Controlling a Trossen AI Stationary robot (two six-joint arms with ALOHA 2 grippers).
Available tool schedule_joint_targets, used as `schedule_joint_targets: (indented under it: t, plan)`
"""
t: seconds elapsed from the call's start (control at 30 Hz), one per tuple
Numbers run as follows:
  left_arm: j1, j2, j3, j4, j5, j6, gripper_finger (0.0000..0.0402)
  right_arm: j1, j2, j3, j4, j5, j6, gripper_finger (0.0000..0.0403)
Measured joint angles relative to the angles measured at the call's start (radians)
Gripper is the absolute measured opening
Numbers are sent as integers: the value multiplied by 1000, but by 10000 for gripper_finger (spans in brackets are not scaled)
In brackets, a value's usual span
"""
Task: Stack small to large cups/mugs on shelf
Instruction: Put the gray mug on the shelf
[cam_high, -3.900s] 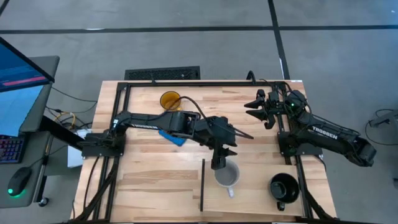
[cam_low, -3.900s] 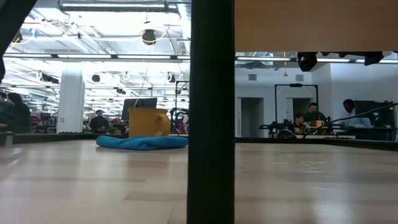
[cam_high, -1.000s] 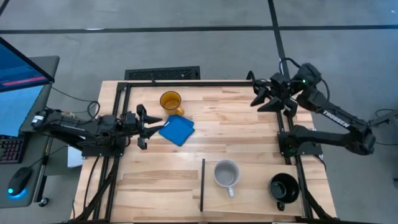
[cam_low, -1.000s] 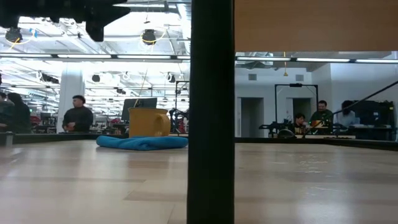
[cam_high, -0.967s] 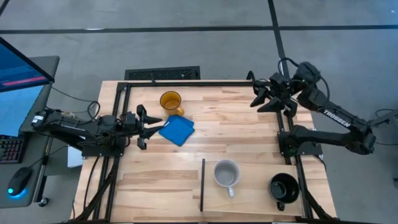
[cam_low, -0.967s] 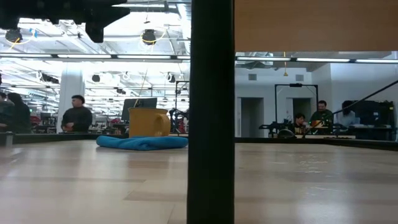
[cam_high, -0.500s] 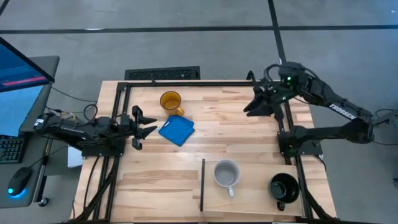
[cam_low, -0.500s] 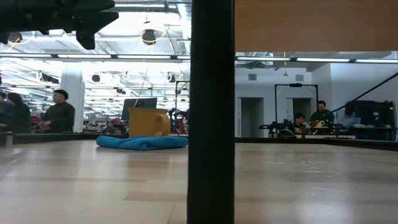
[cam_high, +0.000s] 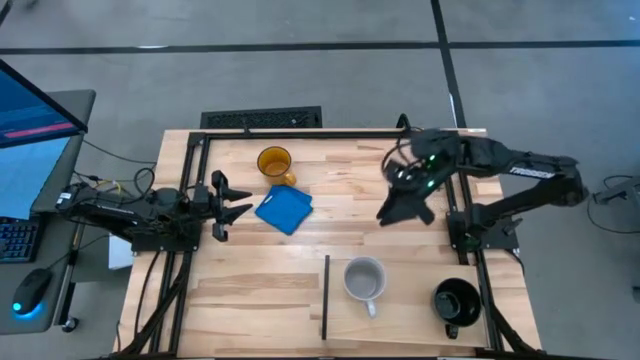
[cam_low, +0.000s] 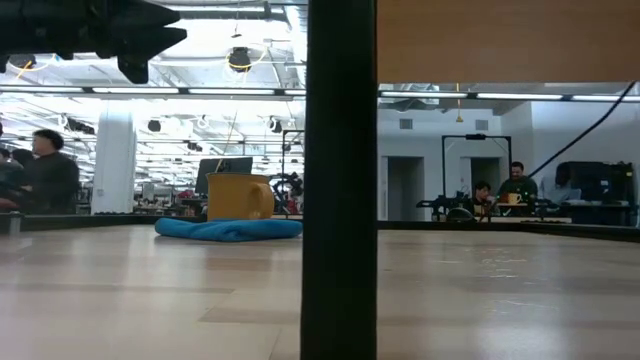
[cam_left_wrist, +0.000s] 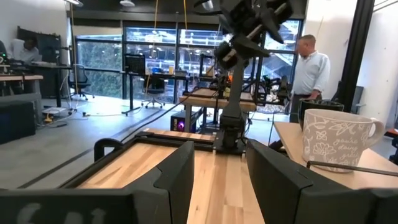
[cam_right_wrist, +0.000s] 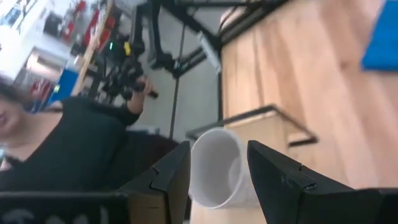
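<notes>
The pale grey-white mug (cam_high: 364, 280) and the glossy black mug (cam_high: 455, 300) stand upright on the wooden shelf (cam_high: 405, 310), right of the black divider strip (cam_high: 325, 297). The amber mug (cam_high: 273, 162) stands near the far edge, beside the flat blue square (cam_high: 284, 210). My left gripper (cam_high: 232, 205) is open, level at the table's left edge. My right gripper (cam_high: 400, 214) is open and hovers above the table's middle-right, between the far edge and the white mug (cam_right_wrist: 217, 168), touching nothing.
The divider strip (cam_low: 340, 180) blocks the middle of the low view; the amber mug (cam_low: 238, 196) shows behind the blue square (cam_low: 228, 229). The black frame rail (cam_high: 330, 132) rims the table. People (cam_left_wrist: 309, 62) stand in the room beyond.
My right gripper has swung from the far right corner toward the table's middle and the near side, higher and tipped down, closer to the white mug. My left gripper has drawn back a long way to the left edge. The mugs have stayed put.
</notes>
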Motion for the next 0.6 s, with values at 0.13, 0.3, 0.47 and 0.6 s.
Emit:
schedule_joint_targets:
  t: [0.13,0.3,0.47,0.6]
  plan:
    - [0,0,0,-6,0,0,137,92,61,19,5,12,2,182]
    - [0,0,0,-6,-1,-1,137,189,121,43,5,76,0,182]
    - [0,0,0,-6,-6,0,137,269,156,67,-1,140,2,182]
    - [0,0,0,-9,-19,0,137,308,180,81,-44,228,40,182]
